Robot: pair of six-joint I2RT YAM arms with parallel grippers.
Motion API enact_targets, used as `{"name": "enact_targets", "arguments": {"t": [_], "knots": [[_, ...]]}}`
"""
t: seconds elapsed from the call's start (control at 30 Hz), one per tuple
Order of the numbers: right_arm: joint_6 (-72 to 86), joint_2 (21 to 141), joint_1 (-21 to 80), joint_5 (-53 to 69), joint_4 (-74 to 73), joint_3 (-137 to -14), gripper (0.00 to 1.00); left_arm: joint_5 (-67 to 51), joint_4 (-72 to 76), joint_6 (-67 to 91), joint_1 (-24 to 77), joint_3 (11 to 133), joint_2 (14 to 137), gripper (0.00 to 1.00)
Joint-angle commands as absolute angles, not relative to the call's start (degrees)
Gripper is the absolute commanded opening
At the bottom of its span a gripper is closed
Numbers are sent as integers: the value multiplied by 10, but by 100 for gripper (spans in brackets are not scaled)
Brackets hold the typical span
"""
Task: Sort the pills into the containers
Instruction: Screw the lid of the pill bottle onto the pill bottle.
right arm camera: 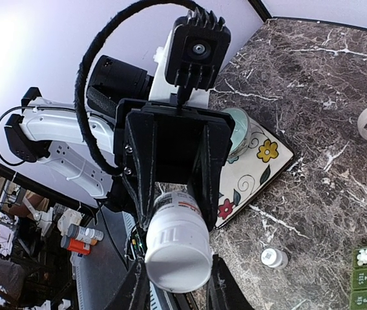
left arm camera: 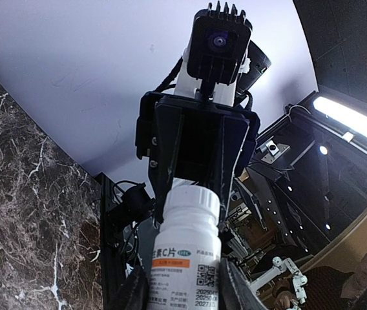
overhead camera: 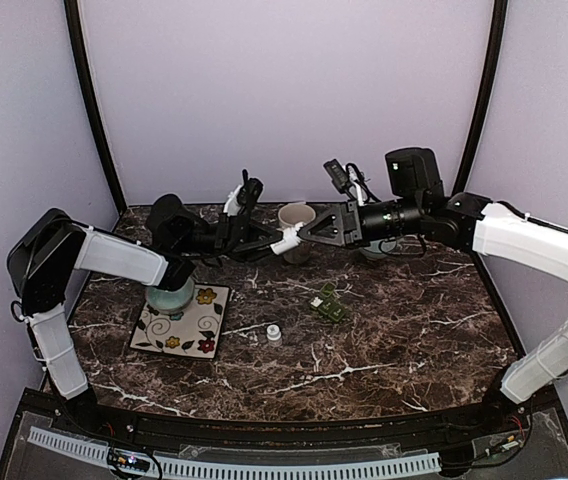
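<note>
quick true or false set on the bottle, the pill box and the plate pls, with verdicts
1. The left pincer and right pincer both grip the white plastic pill bottle. True.
2. The dark green plastic pill box lies on the floral square plate. False: it lies on the dark marble table, right of the plate.
3. One pill box compartment shows white pills. True.
4. The plate is bare. False: a pale green round vessel stands on it.

Dark green pill box point(overhead camera: 330, 308) lies flat on the tabletop point(overhead camera: 414, 330), just front-right of the mug point(overhead camera: 296, 217). One end compartment is open, white pills point(right arm camera: 366, 256) inside.
</note>
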State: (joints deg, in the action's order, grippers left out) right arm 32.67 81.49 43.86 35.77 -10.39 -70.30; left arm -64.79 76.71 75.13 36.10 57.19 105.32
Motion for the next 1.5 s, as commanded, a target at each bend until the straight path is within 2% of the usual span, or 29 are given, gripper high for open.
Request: {"name": "enact_targets", "arguments": {"t": [0.0,0.63,0.93,1.17,1.47], "knots": [[322,824,444,366,-79,-728,6,-653,788,756,361,588,1054,9],[389,824,446,373,-32,-698,4,-635,790,744,376,617,1055,9],[402,830,459,329,-102,-730,3,-621,595,576,403,654,1011,9],[433,833,464,303,-110,-736,3,-566,444,444,419,671,966,9],[505,834,466,323,-15,-709,3,-516,490,436,431,654,946,8]]}}
